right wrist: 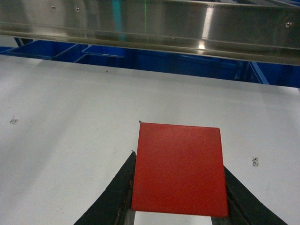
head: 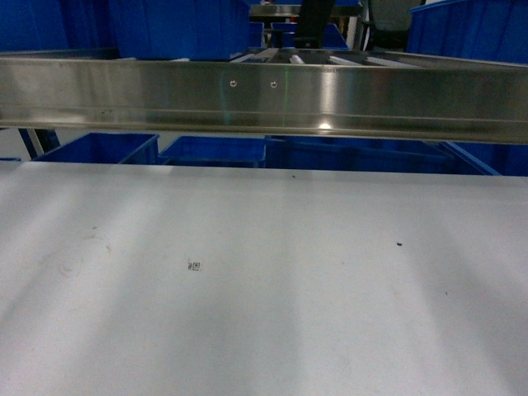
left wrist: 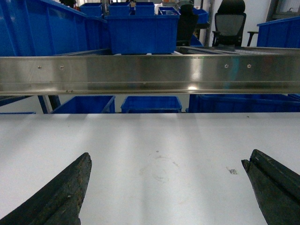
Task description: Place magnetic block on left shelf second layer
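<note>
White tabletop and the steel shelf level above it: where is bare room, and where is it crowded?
The white tabletop is bare up to the steel rail, save a small marker. Above the rail, roller tracks show between blue totes; left is crowded. The right pincer holds the red block; the left pincer is open.

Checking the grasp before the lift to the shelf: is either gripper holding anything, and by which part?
The right gripper holds the magnetic block, clamped by its left and right sides near the lower edge. The left gripper is open, holding nothing.
</note>
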You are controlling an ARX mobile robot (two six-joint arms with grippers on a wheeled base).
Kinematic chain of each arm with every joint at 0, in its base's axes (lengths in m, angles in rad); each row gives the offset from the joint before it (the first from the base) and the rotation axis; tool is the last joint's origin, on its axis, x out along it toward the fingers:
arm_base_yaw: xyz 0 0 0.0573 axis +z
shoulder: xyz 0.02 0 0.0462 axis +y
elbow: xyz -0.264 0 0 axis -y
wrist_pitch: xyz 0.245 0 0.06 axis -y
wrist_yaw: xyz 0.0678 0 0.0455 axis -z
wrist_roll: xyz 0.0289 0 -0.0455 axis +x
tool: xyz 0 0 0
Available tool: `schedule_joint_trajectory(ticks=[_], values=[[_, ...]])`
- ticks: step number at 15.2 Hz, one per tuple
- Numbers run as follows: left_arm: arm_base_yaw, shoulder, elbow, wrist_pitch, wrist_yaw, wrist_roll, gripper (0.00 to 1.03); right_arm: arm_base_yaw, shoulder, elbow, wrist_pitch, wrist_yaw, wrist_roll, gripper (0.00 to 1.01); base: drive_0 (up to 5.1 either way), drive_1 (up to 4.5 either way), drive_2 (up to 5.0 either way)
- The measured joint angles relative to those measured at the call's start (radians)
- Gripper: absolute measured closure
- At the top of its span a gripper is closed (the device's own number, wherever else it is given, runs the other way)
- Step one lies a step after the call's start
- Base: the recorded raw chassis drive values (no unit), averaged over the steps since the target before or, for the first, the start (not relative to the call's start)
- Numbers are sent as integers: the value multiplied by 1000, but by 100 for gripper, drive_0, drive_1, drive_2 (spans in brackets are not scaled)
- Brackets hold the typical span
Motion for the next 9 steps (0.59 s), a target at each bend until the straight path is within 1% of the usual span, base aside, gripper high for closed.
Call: schedule_joint_trajectory(ticks=[3,4,5,9], values=[[0,0,0,0,0,0,5,2,12,-3,23,6,1,67,0,0,0],[0,0,0,0,0,0,5,3,12,-3,29,31,11,67,0,0,0],[0,0,0,0,0,0,5,4,13,-3,34,42,16,67,0,0,0],[0,0,0,0,0,0,5,4,13,-3,34,42,19,67,0,0,0]])
